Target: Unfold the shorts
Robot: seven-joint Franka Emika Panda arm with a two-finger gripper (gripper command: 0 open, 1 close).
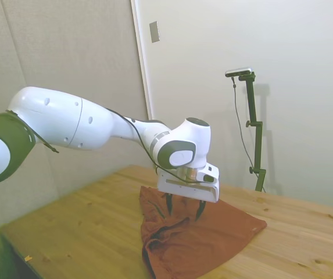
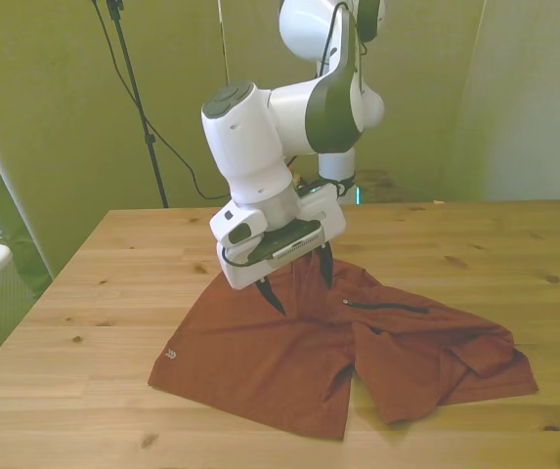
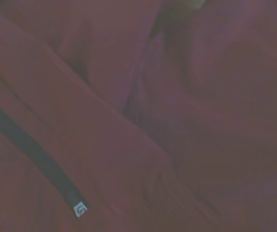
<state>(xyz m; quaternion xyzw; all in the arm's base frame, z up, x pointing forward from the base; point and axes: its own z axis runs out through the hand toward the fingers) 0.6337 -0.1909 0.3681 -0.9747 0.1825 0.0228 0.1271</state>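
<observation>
- Rust-orange shorts (image 2: 289, 342) lie crumpled on the wooden table (image 2: 104, 293), long axis running from the front view's left to its right.
- One leg on the front view's right is folded over; the dark zippered pocket slit (image 2: 389, 309) faces up.
- The gripper (image 2: 297, 283) sits low over the shorts' far part, fingers spread apart, holding nothing.
- The wrist view shows blurred fabric folds and the zipper (image 3: 32, 150).

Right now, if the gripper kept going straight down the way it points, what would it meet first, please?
Most likely the shorts: the open gripper points down over their raised middle fold, near the dark pocket zipper. How much gap remains is hard to judge.
</observation>
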